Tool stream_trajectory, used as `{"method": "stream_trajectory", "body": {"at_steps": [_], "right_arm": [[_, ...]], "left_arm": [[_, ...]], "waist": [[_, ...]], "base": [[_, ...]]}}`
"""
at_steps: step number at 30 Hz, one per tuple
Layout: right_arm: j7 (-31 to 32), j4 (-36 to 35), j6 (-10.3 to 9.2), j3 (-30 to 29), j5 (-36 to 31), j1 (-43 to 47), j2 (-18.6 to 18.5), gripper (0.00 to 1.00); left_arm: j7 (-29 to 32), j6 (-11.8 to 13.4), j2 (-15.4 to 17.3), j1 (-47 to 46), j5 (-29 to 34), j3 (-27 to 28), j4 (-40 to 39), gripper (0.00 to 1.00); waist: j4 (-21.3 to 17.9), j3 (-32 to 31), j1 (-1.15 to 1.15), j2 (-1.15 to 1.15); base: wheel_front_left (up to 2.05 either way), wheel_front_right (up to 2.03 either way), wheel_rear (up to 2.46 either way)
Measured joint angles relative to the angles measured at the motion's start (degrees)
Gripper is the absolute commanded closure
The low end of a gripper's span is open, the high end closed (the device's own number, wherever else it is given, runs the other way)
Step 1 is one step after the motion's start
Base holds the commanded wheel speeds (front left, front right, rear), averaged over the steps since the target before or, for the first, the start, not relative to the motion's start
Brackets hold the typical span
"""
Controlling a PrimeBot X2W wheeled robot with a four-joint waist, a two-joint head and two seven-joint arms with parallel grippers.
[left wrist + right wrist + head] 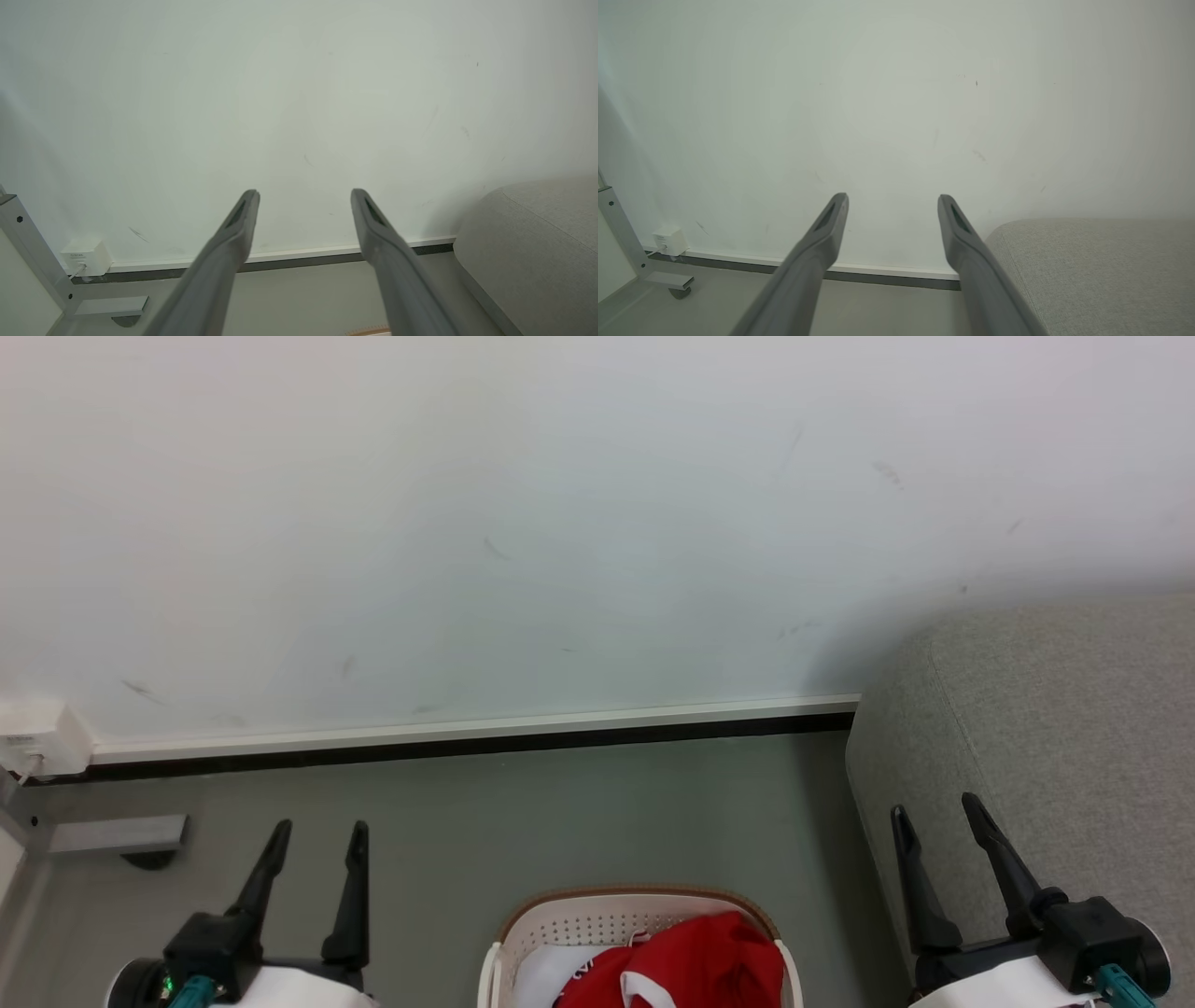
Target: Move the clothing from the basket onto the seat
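The left gripper [323, 824] sits at the lower left of the head view with its two dark fingers spread wide, nothing between them. The right gripper [934, 803] at the lower right is spread just as wide and equally empty. In each wrist view the gripper's own fingers rise from the bottom edge with bare wall showing in the gap.

A pale wall [560, 523] with faint scuff marks takes up the upper half of the head view. The seat [1046, 737], light-grey fabric with a rounded corner, fills the right side from mid-height down, and the right gripper's fingers lie in front of it. The grey floor [560, 812] runs across the lower part, meeting the wall at a white and black skirting strip [467, 728].

The basket [579, 901] stands at the bottom centre between the two grippers, cut off by the frame edge, its brown rim and perforated cream wall showing. The clothing [691, 961] lies inside it, a red heap with white trim piled toward the right. A white cloth [541, 975] sits beside it in the basket's left part. A grey metal foot [117, 835] and a small white wall box [33, 737] are at the left edge.
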Motion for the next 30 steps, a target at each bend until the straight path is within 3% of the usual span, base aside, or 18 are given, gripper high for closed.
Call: {"method": "stream_trajectory", "body": {"at_steps": [18, 30], "right_arm": [[0.0, 0.3, 0.0, -0.1, -0.1, -0.1, 0.0, 0.0], [0.0, -0.9, 0.0, -1.2, -1.8, -1.2, -0.1, 0.0]], "left_arm": [[0.0, -0.9, -0.9, -0.1, 0.5, 1.7, 0.0, 0.0], [0.0, -2.5, -1.4, -1.5, -1.5, 2.2, 1.1, 0.0]], "waist": [[-0.4, 0.3, 0.0, 0.0], [-3.1, 3.3, 0.0, 0.0]], "base": [[0.0, 0.0, 0.0], [0.0, 0.0, 0.0]]}}
